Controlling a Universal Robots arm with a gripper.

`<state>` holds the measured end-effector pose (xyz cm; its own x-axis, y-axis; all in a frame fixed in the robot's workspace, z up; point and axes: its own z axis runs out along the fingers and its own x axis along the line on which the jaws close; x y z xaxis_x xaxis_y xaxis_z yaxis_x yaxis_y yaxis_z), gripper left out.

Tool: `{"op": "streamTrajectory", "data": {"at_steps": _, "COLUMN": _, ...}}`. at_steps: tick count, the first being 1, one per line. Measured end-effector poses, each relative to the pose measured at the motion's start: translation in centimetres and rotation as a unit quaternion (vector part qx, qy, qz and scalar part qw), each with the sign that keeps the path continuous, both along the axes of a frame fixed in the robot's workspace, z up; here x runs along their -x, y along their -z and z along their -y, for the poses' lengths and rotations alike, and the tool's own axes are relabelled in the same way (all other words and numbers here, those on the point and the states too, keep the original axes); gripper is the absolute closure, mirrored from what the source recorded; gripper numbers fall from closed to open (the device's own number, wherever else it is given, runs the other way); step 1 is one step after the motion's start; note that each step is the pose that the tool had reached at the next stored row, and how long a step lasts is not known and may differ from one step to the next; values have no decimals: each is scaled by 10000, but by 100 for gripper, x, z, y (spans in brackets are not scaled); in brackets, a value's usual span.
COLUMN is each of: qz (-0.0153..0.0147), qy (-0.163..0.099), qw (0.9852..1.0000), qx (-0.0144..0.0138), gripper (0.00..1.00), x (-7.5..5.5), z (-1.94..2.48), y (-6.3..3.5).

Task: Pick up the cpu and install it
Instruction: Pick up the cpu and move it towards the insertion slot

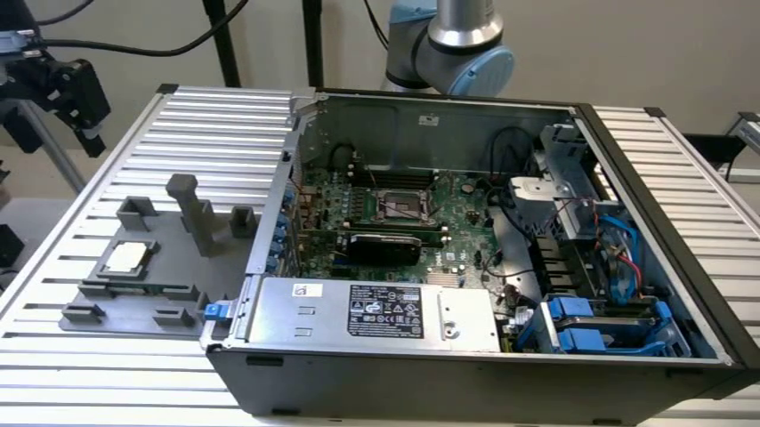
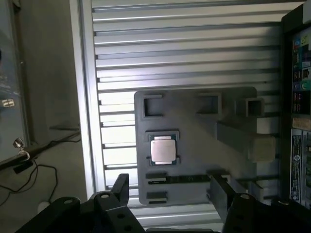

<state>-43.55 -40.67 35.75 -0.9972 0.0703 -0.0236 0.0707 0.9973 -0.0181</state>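
Currently claw (image 2: 168, 180) spread wide and empty, hovering above the cpu (image 2: 163, 149) seated in its grey holder (image 2: 194, 136); best centred squarely over the chip's edges before any descent

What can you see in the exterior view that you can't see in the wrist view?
The exterior view adds the inside of the open computer case: the green motherboard with its black socket, and blue drive bays. The wrist view adds a close look at the gripper, jaws wide open, and the floor beside the ribbed table. Both share the cpu resting in the grey tray, the table, and the power supply's label.
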Motion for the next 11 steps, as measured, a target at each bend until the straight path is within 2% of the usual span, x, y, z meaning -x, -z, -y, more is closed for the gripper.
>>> {"op": "streamTrajectory", "data": {"at_steps": 11, "qz": 0, "qy": 0, "qw": 10000, "qx": 0, "gripper": 23, "x": 0, "z": 14, "y": 200}}
